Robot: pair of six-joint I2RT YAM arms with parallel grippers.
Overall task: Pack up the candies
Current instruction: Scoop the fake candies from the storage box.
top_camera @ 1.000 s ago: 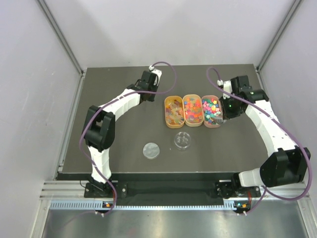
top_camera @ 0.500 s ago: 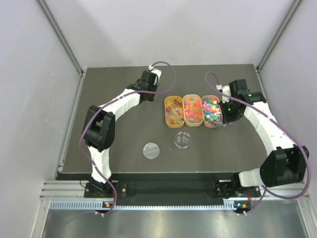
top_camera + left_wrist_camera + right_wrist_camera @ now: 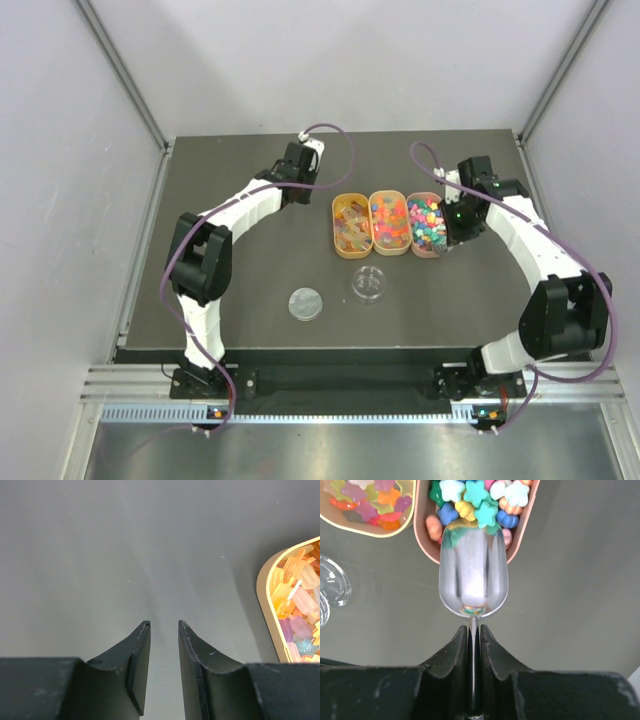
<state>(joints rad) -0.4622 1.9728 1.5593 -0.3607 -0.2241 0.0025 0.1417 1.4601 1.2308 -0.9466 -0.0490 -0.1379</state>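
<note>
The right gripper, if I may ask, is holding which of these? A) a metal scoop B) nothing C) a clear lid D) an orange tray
A: the right gripper is shut on the thin handle of a metal scoop, whose front edge reaches in among the candies.

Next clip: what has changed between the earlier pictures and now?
The right end effector, gripping the scoop, edged toward the right tray as its arm's elbow swung inward. The scoop's tip now sits among the candies at that tray's near end. Nothing was grasped or released. The left end effector, dish and lid stayed put.
</note>
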